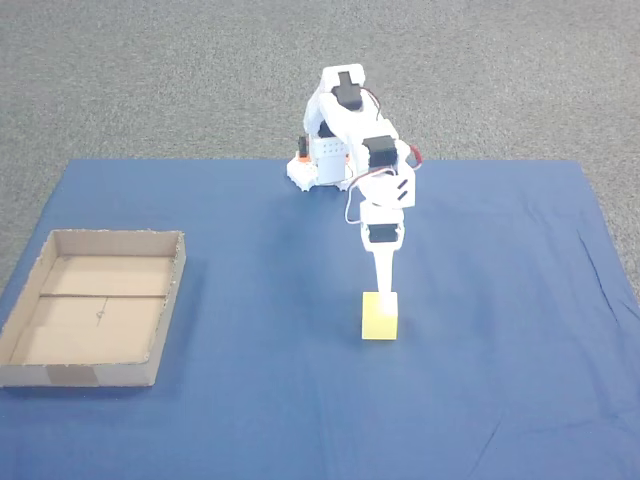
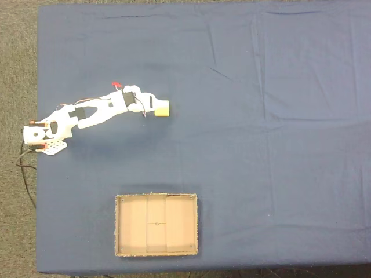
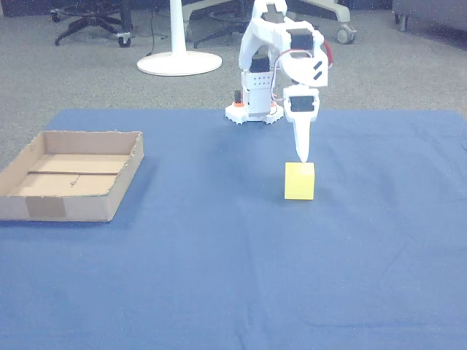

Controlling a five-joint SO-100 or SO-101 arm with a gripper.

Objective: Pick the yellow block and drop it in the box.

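The yellow block point(image 1: 379, 317) rests on the blue cloth right of centre, in front of the white arm; it also shows as the yellow block point(image 3: 299, 181) and the yellow block point(image 2: 162, 108). My gripper point(image 1: 385, 288) points straight down, its tip at the block's rear top edge. The gripper point(image 3: 301, 157) looks like one narrow taper with no gap between the fingers and nothing in them. In a fixed view from above, the gripper point(image 2: 153, 105) ends just beside the block. The box point(image 1: 60, 373), a shallow cardboard tray, lies at the left with nothing in it.
The arm's base point(image 1: 318, 170) stands at the cloth's far edge. Blue cloth point(image 1: 500, 400) covers the table; grey carpet lies beyond it. A white pedestal foot point(image 3: 179, 62) and chair wheels stand on the floor behind. The box point(image 3: 109, 208) sits well left of the block.
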